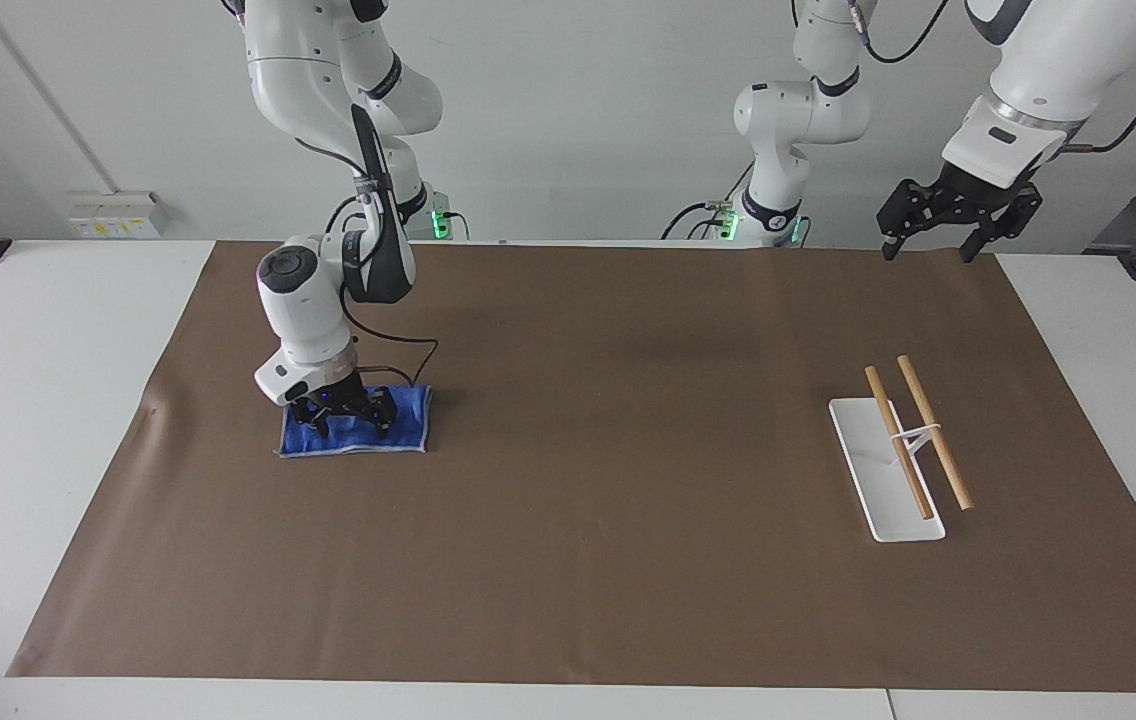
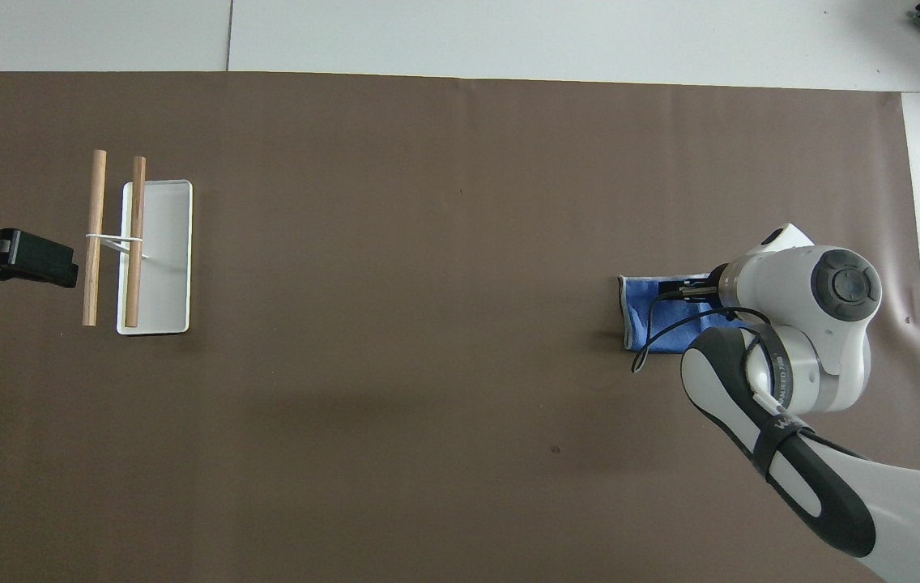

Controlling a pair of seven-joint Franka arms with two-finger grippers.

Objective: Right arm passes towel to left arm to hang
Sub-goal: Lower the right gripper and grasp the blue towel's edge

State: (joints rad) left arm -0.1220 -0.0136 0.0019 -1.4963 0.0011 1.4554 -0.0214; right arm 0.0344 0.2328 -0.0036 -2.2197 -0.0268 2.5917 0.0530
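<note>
in the facing view, the towel [image 1: 356,430] lies flat on the brown mat [image 1: 608,560] toward the right arm's end of the table, its long axis running along the table from 1 arm's end toward the other. the right gripper [image 1: 348,420] is down on the towel, directly above it, toward the long edge farther from the robots. its fingers look spread with the tips against the cloth, and nothing is lifted, so by my reading it is open and about to pinch. the left gripper [image 1: 931,236] hangs high over the mat's edge near its own base, fingers spread and empty, waiting. the rack [image 1: 886,470] with its 2 wooden rods [image 1: 918,440] sits toward the left arm's end, well apart from the towel.

in the overhead view, the right arm [image 2: 792,356] covers about half of the towel [image 2: 654,320]; only the end toward the table's middle shows. the right gripper [image 2: 683,290] sits over the cloth's edge there. the left gripper [image 2: 31,259] shows just beside the rods [image 2: 93,235] and the rack [image 2: 156,259].

the right arm is plainly the nearer one. since the grip falls on 1 long edge, i judge the towel would hang down from that edge once raised, leaving free cloth for the left gripper to take.
</note>
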